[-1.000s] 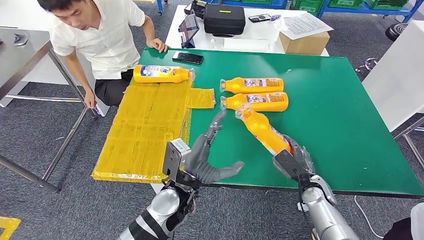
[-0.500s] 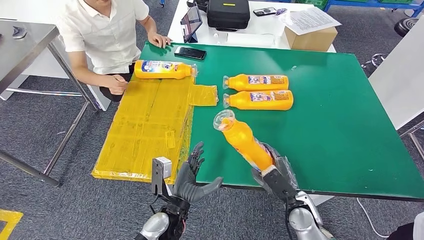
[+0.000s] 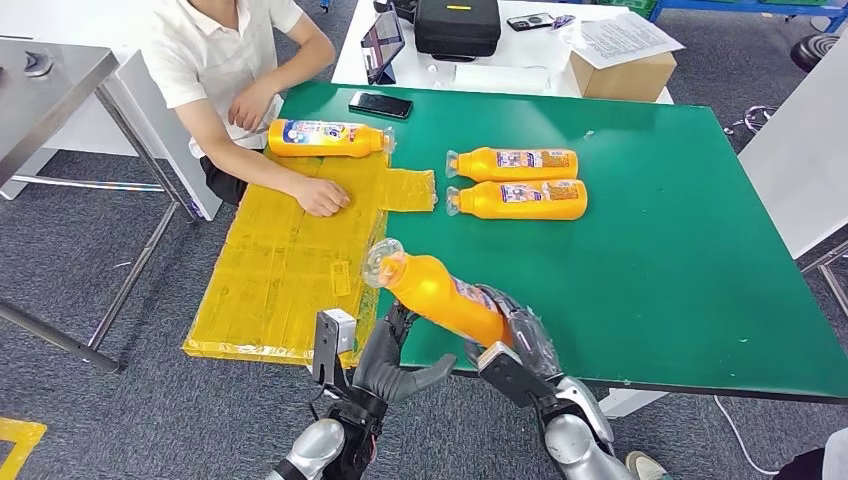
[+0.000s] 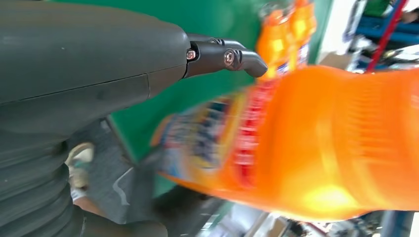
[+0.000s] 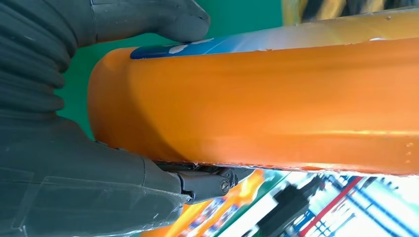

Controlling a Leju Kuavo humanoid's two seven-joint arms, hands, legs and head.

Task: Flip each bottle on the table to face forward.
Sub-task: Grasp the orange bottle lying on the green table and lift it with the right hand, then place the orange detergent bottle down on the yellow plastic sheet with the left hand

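My right hand grips the base of an orange bottle and holds it lifted above the table's near edge, its clear cap pointing up and to the left. The right wrist view has the bottle close up in that hand. My left hand is open just under the bottle, fingers spread; its wrist view has the bottle blurred beside its fingers. Two more orange bottles lie side by side on the green table, labels up. Another bottle lies on the yellow sheet.
A person sits at the table's far left, one hand on the yellow sheet. A phone lies at the far edge. Behind stand a white table with a black case, a tablet and a cardboard box.
My right hand has swung the bottle left and nearer, lifting it off the table. My left hand has moved down under it. The person's hand has moved onto the yellow sheet.
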